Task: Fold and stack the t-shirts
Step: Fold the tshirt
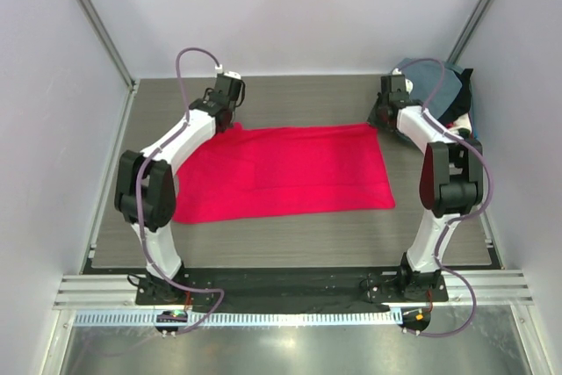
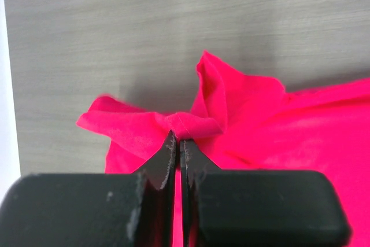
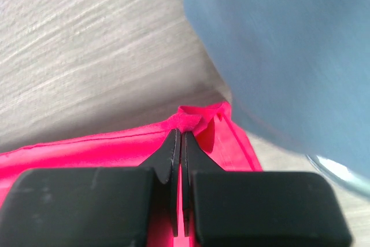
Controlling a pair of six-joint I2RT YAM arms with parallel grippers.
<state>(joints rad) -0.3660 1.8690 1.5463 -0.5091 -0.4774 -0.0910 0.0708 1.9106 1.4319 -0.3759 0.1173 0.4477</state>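
Right now the red t-shirt (image 1: 281,173) lies spread out in the middle of the table (image 1: 299,94). It forms a wide rectangle, with its long side running left to right between the two arms. Its near edge is fairly straight, and a faint crease runs across the middle of the cloth.

The left gripper (image 1: 232,120) is at the far left corner of this shirt. Seen from the left wrist camera, its two black fingers (image 2: 162,166) are pressed together with a pinch of red cloth caught between the tips. Around the pinch the cloth is bunched up: one fold stands above the table and a loose flap sticks out to the left.

The right gripper (image 1: 383,120) is at the far right corner of the same shirt. From the right wrist camera its fingers (image 3: 167,154) are likewise closed. The very corner of the red cloth, hem included, is nipped between the tips and crumpled into a small knot.

Both pinched corners are lifted off the wood-grain top.

Just beside the right gripper, in the far right corner of the table, sits a heap with a grey-blue t-shirt (image 1: 430,85) on top and dark cloth (image 1: 466,94) along its right side. In the right wrist view the grey-blue cloth fills the upper right, close to the pinched red corner.
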